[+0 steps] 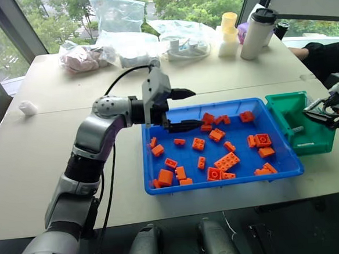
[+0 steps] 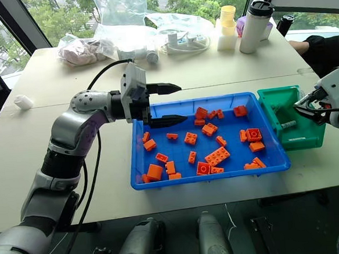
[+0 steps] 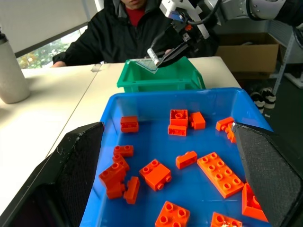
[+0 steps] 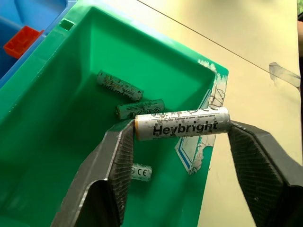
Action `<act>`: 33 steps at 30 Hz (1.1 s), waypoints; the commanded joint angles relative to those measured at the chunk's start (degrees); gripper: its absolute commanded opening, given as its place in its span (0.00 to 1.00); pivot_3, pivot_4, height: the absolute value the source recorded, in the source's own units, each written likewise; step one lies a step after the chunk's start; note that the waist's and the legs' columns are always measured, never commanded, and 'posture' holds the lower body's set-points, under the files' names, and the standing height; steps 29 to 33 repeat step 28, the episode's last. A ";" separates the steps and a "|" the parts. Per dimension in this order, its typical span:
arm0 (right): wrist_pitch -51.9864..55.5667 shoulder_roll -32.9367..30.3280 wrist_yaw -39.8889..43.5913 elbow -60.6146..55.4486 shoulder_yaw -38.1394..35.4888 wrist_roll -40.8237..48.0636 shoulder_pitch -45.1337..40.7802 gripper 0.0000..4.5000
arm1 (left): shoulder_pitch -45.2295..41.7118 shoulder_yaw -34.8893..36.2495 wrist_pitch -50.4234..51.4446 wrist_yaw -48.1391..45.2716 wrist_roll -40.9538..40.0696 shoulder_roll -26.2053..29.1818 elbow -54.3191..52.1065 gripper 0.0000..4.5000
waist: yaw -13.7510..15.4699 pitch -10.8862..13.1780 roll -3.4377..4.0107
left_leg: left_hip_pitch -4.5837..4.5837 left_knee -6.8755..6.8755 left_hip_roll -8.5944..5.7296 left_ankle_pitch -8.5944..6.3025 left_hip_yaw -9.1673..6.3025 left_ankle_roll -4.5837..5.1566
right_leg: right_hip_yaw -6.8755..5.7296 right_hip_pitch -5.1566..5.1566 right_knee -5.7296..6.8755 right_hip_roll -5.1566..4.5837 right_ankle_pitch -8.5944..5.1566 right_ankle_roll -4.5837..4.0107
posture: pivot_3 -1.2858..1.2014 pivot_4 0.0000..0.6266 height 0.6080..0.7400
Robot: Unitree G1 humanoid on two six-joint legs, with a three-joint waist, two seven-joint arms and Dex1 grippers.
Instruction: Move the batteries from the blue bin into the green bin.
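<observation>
A white battery (image 4: pixel 182 124) spans the gap between the right gripper (image 4: pixel 182 142) jaws, which stand wide above the green bin (image 4: pixel 71 156); whether it is pinched or falling free I cannot tell. Three more batteries (image 4: pixel 140 109) lie on the bin floor beneath. The left gripper (image 1: pixel 183 110) hangs with jaws open over the blue bin (image 1: pixel 277 172), orange bricks (image 1: pixel 226 161) below them.

**Pale table, two bins and clutter**

A wide beige table (image 2: pixel 224 79) carries a shallow bright blue plastic tray (image 2: pixel 138 164) touching a small deep green plastic box (image 2: pixel 307 140). At the far edge lie clear plastic bags (image 2: pixel 117 8), a white tumbler (image 2: pixel 253 28) and stacked cream cups (image 2: pixel 227 27); a crumpled white wad (image 2: pixel 23 102) sits apart.
</observation>
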 commanded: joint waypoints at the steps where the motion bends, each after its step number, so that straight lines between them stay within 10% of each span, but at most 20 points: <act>1: -0.82 -0.63 -1.04 -0.82 -0.74 1.05 -1.53 0.99 | -0.67 1.21 -0.10 0.07 0.03 0.71 -1.47 1.00 | 0.08 0.00 0.00 | 0.00 0.00 0.00 0.00 0.00 0.00 | 0.01 0.00 0.00 0.00 0.00 0.00 | 0.52 0.24 1.00; 10: 4.28 6.75 -4.74 -10.58 -6.68 14.12 -9.48 0.99 | 3.78 8.22 7.91 2.36 -5.14 7.35 -9.01 1.00 | -0.31 0.00 0.00 | 0.02 -0.02 0.08 0.00 -0.03 0.00 | 0.03 0.00 0.01 0.08 0.00 0.00 | 0.52 0.24 1.00; 21: 22.35 10.68 -2.22 -31.81 -19.01 35.05 8.03 0.99 | 26.57 29.06 27.20 8.71 -18.10 23.99 -27.58 1.00 | 0.51 0.01 -0.02 | -0.09 -0.01 -0.06 -0.02 -0.19 0.03 | -0.01 0.04 -0.06 -0.19 0.00 0.00 | 0.52 0.24 1.00; 33: 24.54 10.24 -1.70 -35.05 -22.47 39.65 16.39 0.99 | 33.65 34.10 31.52 17.16 -23.73 22.17 -32.65 1.00 | 0.26 0.00 -0.03 | 0.17 -0.01 -0.02 -0.03 -0.24 0.04 | -0.06 0.38 -0.07 -0.17 0.00 0.00 | 0.52 0.24 1.00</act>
